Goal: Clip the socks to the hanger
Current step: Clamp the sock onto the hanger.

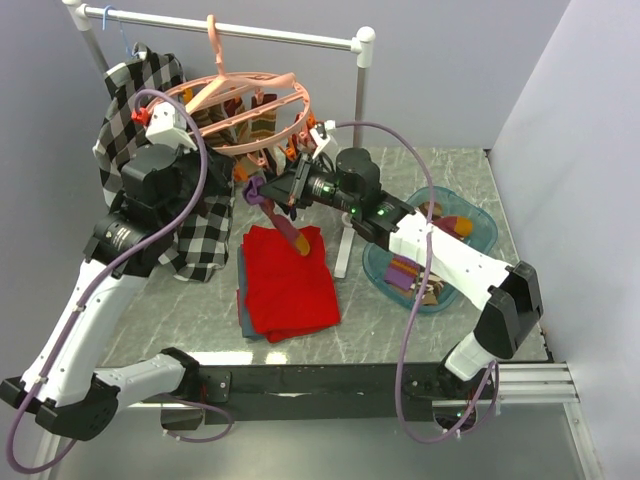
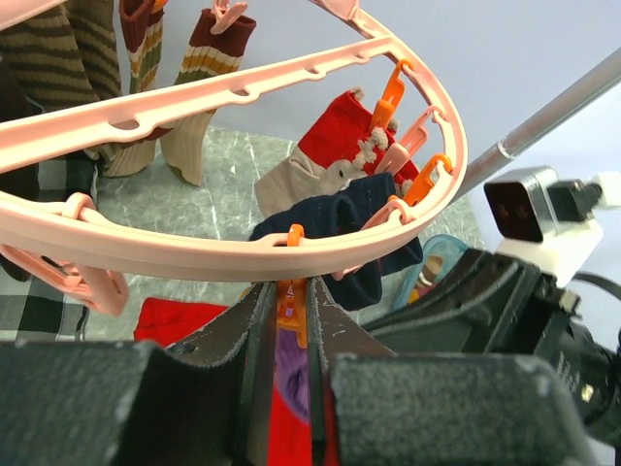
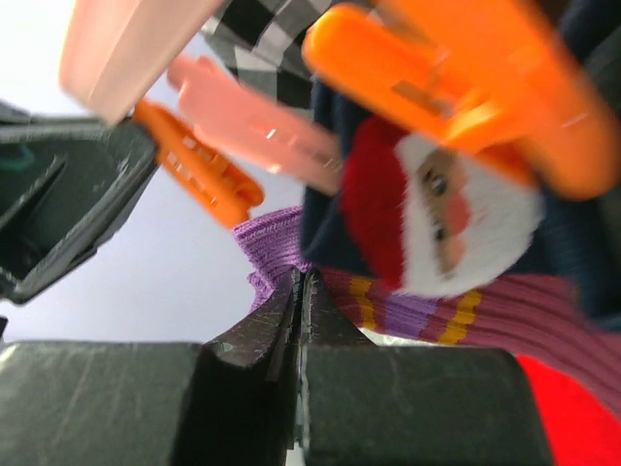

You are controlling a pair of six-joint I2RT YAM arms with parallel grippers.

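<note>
Left wrist view: left pincer (image 2: 291,294) clamps orange clip (image 2: 291,316) above purple sock (image 2: 288,381).

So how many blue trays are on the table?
1. The tray sits by the table's right edge, partly under the right arm.

In the right wrist view the navy Santa sock (image 3: 437,214) is blurred and cut by the right edge. The pink clip (image 3: 247,121) is blurred too. The cuff of the purple sock (image 3: 272,233) disappears behind the closed fingers of the right hand (image 3: 301,286). In the left wrist view the left hand (image 2: 291,299) covers the lower part of the orange clip (image 2: 291,316), and the ring of the hanger (image 2: 243,257) is cut by the left edge.
</note>
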